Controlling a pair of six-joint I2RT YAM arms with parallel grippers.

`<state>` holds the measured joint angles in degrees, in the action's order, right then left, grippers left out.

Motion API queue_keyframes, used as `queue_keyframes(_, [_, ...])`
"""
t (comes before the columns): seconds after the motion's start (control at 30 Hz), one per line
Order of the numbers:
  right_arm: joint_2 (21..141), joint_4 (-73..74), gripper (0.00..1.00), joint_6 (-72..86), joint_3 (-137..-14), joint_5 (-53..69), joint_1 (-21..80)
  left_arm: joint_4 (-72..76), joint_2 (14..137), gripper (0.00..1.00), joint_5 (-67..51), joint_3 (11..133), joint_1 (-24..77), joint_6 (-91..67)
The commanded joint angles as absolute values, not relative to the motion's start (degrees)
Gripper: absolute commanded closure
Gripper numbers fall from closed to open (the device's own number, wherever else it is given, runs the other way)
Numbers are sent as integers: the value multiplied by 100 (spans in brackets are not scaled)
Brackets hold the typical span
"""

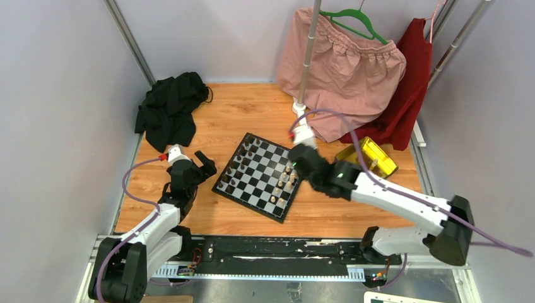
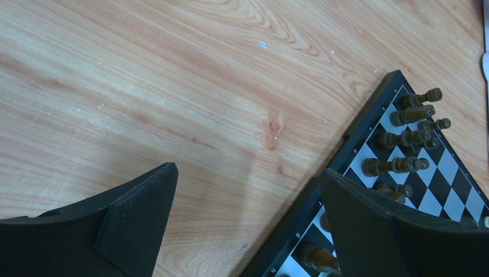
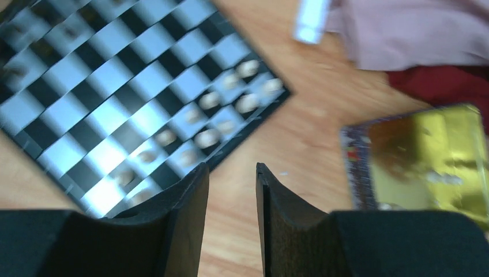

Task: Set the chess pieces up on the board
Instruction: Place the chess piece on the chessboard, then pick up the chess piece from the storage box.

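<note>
- Black cloth (image 1: 169, 110) heaped at the wooden table's (image 1: 252, 107) far left.
- Pink garment (image 1: 344, 69) on a green hanger (image 1: 354, 22), with a red garment (image 1: 407, 88) beside it.
- Gold tray (image 1: 372, 158) lying below both.

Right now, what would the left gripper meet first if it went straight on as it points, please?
The left gripper would likely meet bare table, just outside the board; depth is unclear.

The black and white board (image 1: 260, 180) lies flat on the wooden table (image 1: 252, 107), turned like a diamond, with dark pieces (image 1: 245, 161) standing along its left side and pale pieces (image 1: 289, 179) along its right side
</note>
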<state>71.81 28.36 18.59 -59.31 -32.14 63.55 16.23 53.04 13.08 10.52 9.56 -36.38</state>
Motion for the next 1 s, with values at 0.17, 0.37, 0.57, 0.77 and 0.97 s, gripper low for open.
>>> queue_keyframes(0.17, [5757,3035,60,2431,-5218,-3992,2964,1837,5349,0,1311,1072,1015,-3582])
queue_keyframes(0.37, [6256,2876,59,2808,-5049,-3729,1645,1855,5340,0,1284,1055,1020,-3600])
queue_keyframes(0.57, [6786,2255,55,2979,-4669,-3054,770,1866,5352,0,1273,1053,1022,-3604])
queue_keyframes(0.77, [7378,1767,53,2907,-4597,-2546,184,1870,5356,0,1274,1061,1027,-3604])
queue_keyframes(0.97, [7738,1535,53,2833,-4580,-2391,-133,1872,5373,0,1266,1061,1028,-3604])
